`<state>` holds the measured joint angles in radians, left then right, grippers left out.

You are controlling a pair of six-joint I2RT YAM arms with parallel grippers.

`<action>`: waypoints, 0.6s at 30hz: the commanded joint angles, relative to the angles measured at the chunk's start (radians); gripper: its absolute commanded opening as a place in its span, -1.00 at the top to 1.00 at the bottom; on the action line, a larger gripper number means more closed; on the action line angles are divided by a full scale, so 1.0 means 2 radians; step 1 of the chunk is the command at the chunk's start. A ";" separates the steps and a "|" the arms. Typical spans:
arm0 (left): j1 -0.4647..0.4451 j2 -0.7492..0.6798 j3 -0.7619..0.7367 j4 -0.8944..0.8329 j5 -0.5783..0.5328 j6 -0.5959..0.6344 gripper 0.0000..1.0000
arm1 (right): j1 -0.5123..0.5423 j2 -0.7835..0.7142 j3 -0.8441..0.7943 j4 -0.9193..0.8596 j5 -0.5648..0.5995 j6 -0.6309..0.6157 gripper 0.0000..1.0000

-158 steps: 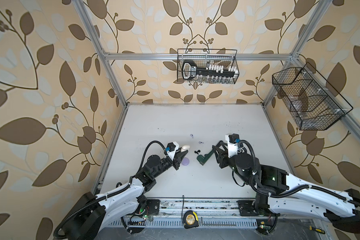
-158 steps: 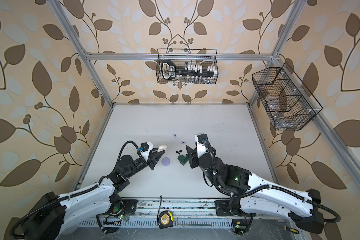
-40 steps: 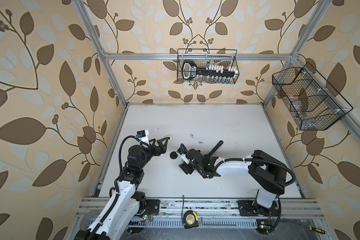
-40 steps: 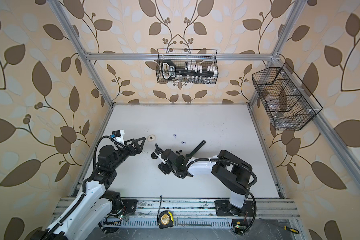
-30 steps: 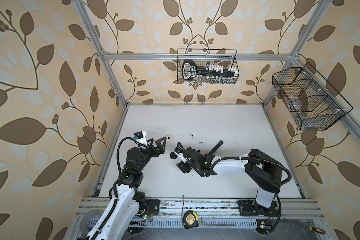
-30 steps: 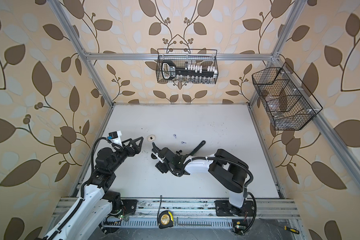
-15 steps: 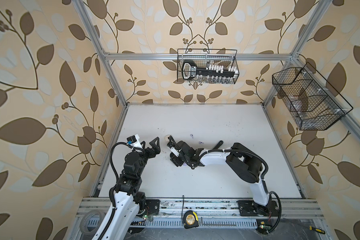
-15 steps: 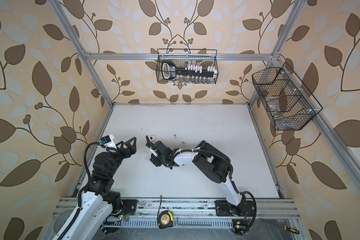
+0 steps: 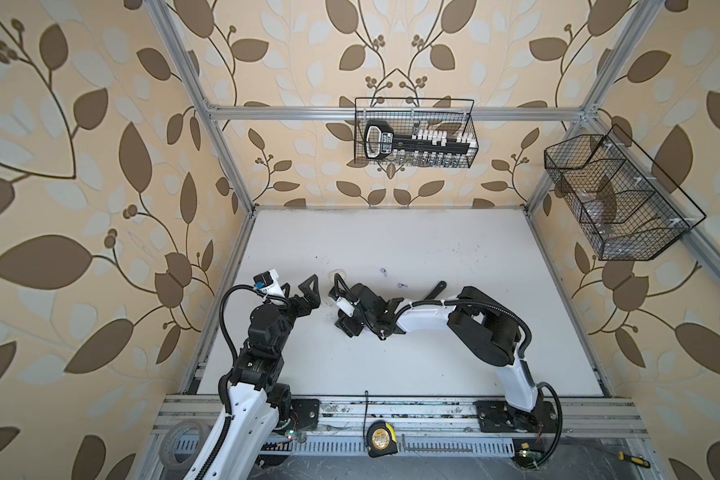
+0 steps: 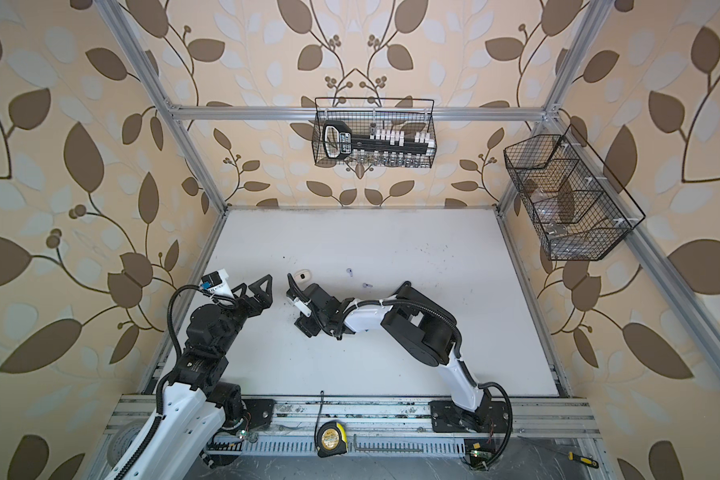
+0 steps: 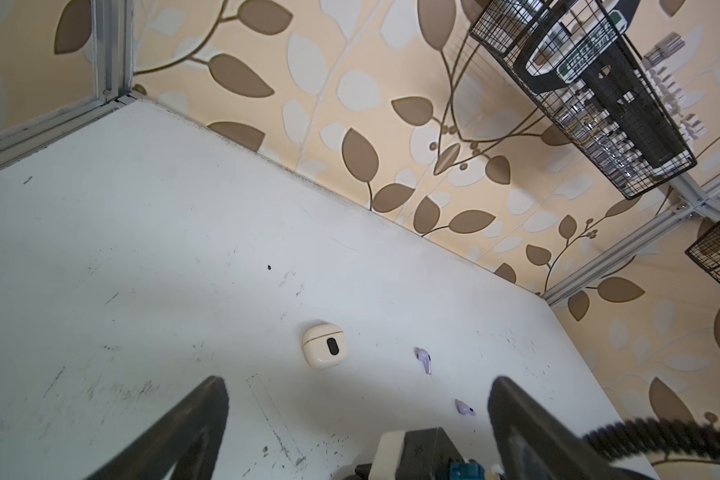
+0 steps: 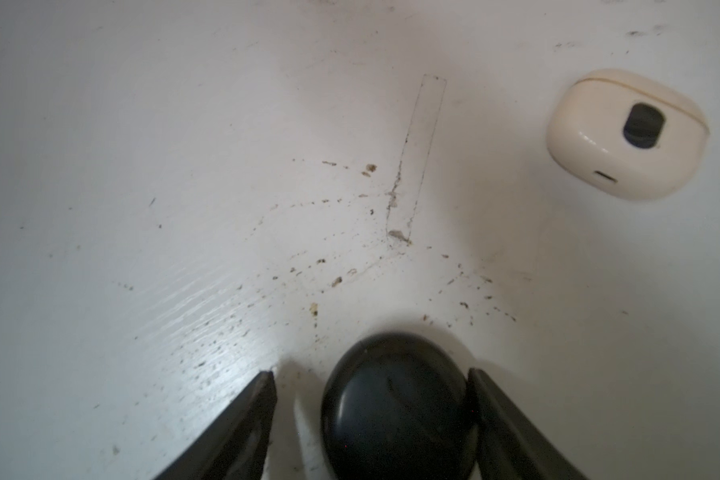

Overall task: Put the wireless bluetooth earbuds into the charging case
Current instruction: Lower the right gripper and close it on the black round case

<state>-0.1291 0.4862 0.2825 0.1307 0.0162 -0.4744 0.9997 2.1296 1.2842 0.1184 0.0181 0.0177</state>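
Left pincer [image 11: 358, 384]: spread, empty, drawn back leftward.
Right pincer [image 12: 371, 374]: reached across since earlier, spread around black case [image 12: 395, 411].
Earbuds [image 11: 424, 359]: two lilac, loose on tabletop [image 11: 142, 249] near cream case [image 11: 324, 345].

Beige leaf wallpaper around a white table

The wallpaper [image 9: 80, 199] carries brown and pale grey leaves on thin dark stems. The table [image 9: 391, 241] is white with dark flecks. Left of centre lie a cream case [image 10: 302, 275] with a black oval and two lilac earbuds [image 10: 349, 271]. The black case [image 12: 395, 399] is glossy.
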 commanded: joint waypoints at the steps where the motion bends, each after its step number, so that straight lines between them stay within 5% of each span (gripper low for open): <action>1: 0.006 -0.002 -0.003 0.015 -0.012 0.003 -0.98 | 0.011 -0.008 -0.019 -0.012 -0.004 -0.007 -0.39; 18: 0.005 0.002 -0.002 0.019 -0.010 0.001 -0.98 | 0.051 -0.050 -0.070 -0.010 0.015 0.003 -0.12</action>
<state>-0.1291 0.4911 0.2821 0.1307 0.0162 -0.4744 1.0767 2.0541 1.1759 0.1291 0.0399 0.0296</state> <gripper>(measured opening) 0.988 0.570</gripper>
